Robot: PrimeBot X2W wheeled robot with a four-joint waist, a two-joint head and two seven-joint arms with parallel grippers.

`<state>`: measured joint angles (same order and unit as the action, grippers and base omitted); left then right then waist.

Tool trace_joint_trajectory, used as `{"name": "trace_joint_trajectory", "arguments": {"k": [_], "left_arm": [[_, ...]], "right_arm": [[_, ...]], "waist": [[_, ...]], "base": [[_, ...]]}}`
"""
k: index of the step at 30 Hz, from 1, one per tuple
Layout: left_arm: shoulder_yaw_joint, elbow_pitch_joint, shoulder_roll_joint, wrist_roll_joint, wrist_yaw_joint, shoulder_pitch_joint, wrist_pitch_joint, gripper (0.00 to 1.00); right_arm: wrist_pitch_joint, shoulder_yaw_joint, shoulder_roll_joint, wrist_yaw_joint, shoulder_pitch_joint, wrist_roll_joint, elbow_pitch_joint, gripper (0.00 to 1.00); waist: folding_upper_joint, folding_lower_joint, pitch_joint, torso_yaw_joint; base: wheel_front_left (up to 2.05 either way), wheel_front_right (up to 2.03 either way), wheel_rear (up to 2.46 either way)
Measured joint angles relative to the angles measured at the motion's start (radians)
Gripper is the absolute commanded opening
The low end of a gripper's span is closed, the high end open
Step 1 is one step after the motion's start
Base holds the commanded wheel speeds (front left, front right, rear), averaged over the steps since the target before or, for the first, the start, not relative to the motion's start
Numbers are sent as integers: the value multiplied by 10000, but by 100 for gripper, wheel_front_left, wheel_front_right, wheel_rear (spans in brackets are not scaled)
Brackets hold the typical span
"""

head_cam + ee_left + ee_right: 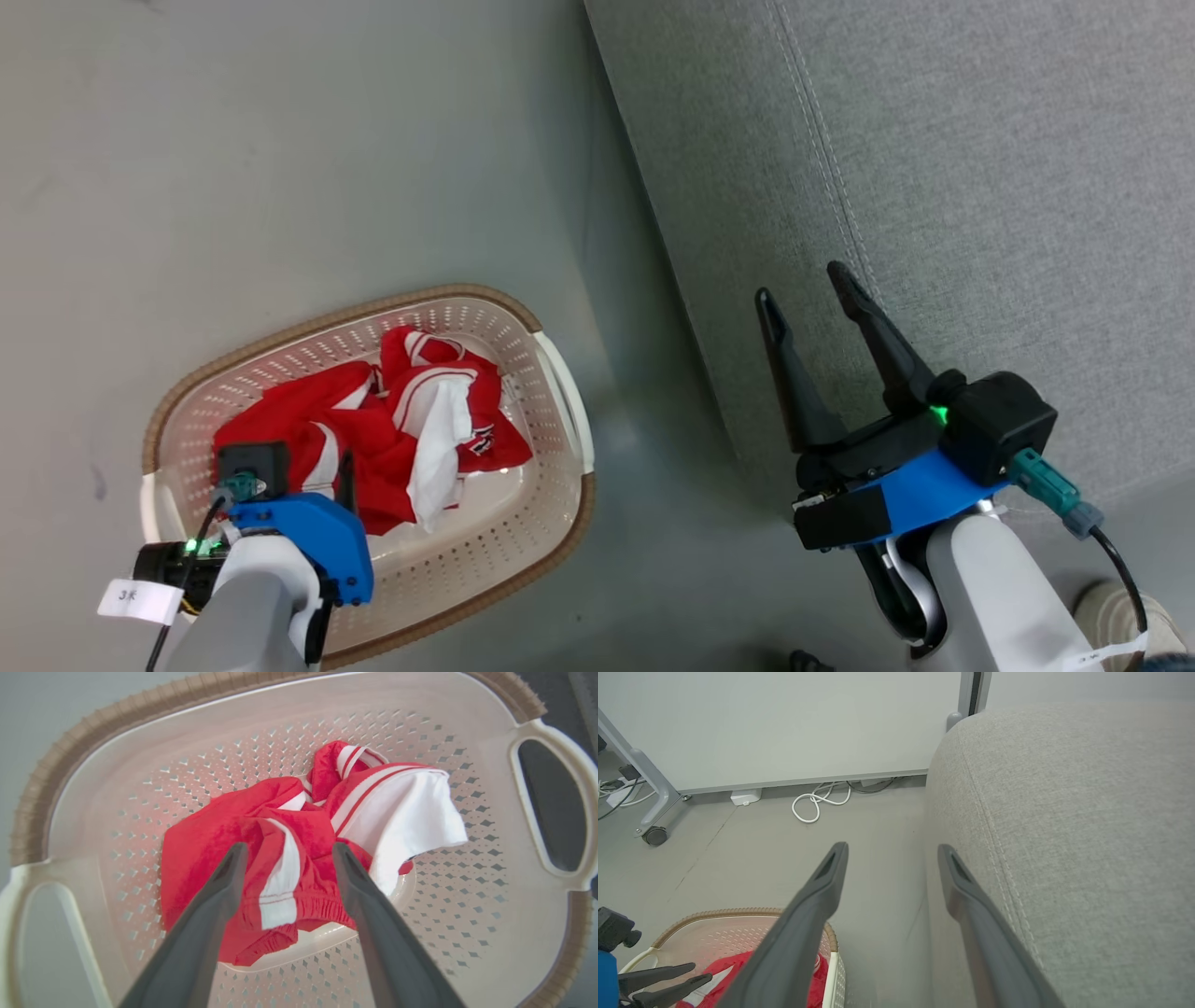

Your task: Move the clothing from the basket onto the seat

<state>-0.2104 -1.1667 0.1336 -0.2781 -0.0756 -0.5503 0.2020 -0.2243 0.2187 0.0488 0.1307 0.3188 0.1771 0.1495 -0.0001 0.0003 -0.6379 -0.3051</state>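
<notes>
Head view: the basket (420, 297) stands on the grey floor (280, 140), near the front edge of the seat (980, 187) and apart from it. The clothing (373, 429), red with white trim, lies heaped inside the basket. The right tool (803, 285) hangs over the seat's front edge with its fingers apart and nothing between them. The left forearm (252, 597) reaches over the basket's near end. Left wrist view: the left tool (287, 851) points down into the basket, fingers spread, one on each side of a white-striped fold of the clothing; contact cannot be confirmed. Right wrist view: the right tool's fingers stand apart, one seen against the floor and the other against the seat's rounded edge. The basket with the clothing shows at lower left, and a coiled white cable (812, 805) lies by the wall (784, 728)
</notes>
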Motion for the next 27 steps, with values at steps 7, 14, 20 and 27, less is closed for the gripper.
{"name": "trace_joint_trajectory", "arguments": {"k": [7,14,20,27], "left_arm": [[-31,-616,324,50,399,-487,-351,100],[25,-882,504,-132,502,-918,-959,100],[31,-1009,487,-307,376,-1009,-1446,0],[-27,-1076,458,-433,128,-1077,-1574,0]], "right_arm": [[-244,309,4,0,65,389,159,100],[-337,451,2,0,239,546,188,100],[-357,499,2,0,320,629,263,100],[-368,535,2,0,416,686,270,100]], "waist": [[0,-1,-604,-388],[0,-1,-1056,-570],[0,-2,-1125,-597],[0,-2,-1041,-562]], "base": [[0,0,0],[0,0,0],[0,0,0],[0,0,0]]}}
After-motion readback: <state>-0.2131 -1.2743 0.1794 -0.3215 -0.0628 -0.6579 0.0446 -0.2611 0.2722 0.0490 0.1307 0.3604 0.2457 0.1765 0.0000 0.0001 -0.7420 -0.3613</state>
